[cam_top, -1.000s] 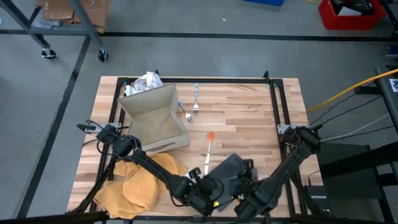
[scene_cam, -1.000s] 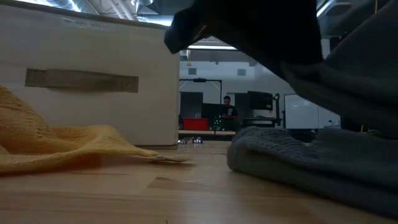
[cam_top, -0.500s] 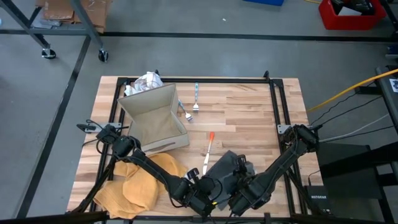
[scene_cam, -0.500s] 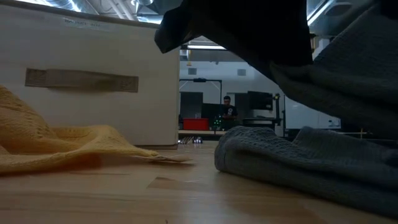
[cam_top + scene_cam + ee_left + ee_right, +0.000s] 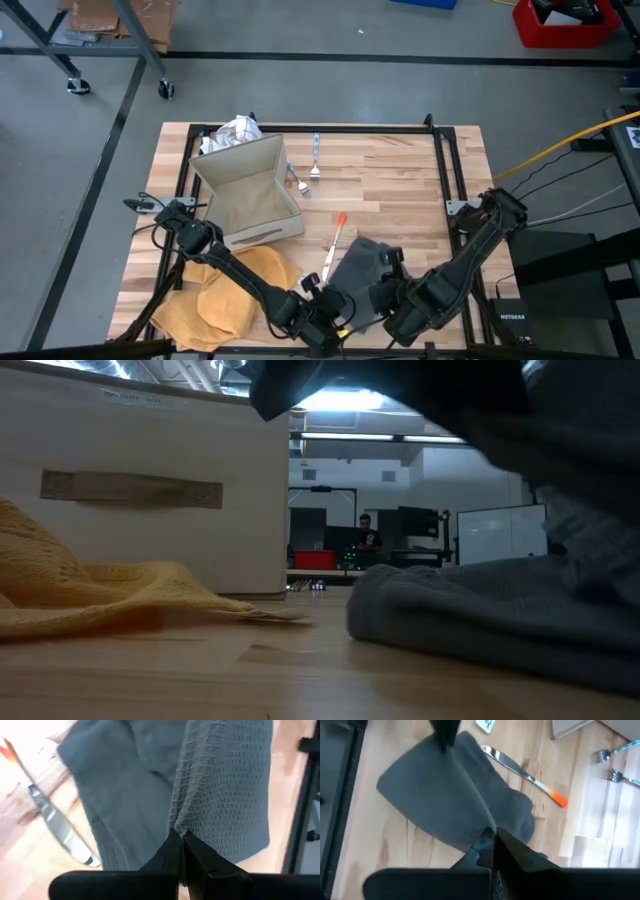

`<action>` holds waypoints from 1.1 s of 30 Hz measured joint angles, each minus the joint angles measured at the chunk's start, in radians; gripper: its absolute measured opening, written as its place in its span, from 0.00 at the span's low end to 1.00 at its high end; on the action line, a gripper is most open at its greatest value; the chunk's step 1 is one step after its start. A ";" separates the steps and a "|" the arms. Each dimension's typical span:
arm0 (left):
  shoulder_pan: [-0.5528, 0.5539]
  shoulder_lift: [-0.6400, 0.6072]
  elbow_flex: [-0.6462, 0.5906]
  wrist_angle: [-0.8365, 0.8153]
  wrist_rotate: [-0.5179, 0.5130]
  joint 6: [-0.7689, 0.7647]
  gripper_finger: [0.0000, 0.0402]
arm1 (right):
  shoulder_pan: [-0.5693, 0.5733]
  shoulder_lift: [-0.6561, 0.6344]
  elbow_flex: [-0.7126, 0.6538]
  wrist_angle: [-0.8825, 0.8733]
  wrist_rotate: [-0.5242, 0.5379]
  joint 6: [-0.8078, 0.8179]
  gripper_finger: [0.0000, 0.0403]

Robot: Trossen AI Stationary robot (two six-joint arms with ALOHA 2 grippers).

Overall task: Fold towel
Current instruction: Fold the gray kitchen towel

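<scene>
The grey towel [image 5: 360, 270] lies bunched near the table's front edge, its far part resting on the wood beside a knife; it also fills the right of the low view as a grey towel [image 5: 480, 620]. My left gripper [image 5: 180, 840] is shut on its near left part, also seen as my left gripper [image 5: 345, 318]. My right gripper [image 5: 492, 839] is shut on its near right part, also seen as my right gripper [image 5: 392, 302]. A ridge of cloth runs between the two grippers. My left gripper pinches a raised fold of the grey towel [image 5: 181, 820] between its two fingers, slanting down from the near left. The cloth gathers into a ridge at the fingertips and spreads away beyond them. My right gripper pinches the towel's near edge [image 5: 481, 822] between its two fingers, pointing steeply down. That part is lifted off the table, with a drawn ridge toward the other gripper. The towel's far part [image 5: 520, 812] lies on the wood.
A yellow towel [image 5: 225, 295] lies crumpled at the front left. A beige fabric box [image 5: 250, 190] stands upright behind it. A knife with an orange handle [image 5: 333, 245] lies just beyond the grey towel, and forks [image 5: 308, 170] lie farther back.
My right gripper has risen and tipped, lifting the grey towel's near right part off the table. The towel's folded far edge has shifted a little toward the table's left. My left gripper has stayed about where it was, still shut on the cloth.
</scene>
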 joint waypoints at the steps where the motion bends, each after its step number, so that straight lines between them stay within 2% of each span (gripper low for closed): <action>1: 0.000 0.000 0.000 0.014 0.000 0.009 0.00 | 0.000 0.000 0.000 -0.004 0.006 -0.006 0.04; 11: -0.011 0.001 -0.001 0.006 -0.006 -0.041 0.00 | -0.048 -0.006 -0.034 -0.008 -0.005 -0.082 0.04; 17: -0.028 0.005 -0.003 -0.029 0.004 -0.102 0.00 | -0.077 -0.058 -0.284 0.164 -0.082 -0.090 0.04; 25: -0.036 0.005 -0.013 -0.086 -0.002 -0.171 0.00 | -0.095 -0.240 -0.616 0.526 -0.105 -0.114 0.04; 30: -0.025 0.005 -0.013 -0.127 0.002 -0.238 0.00 | -0.159 -0.334 -0.793 0.740 -0.112 -0.186 0.04; 33: -0.018 0.005 -0.014 -0.166 0.004 -0.278 0.00 | -0.218 -0.349 -0.881 0.868 -0.117 -0.228 0.04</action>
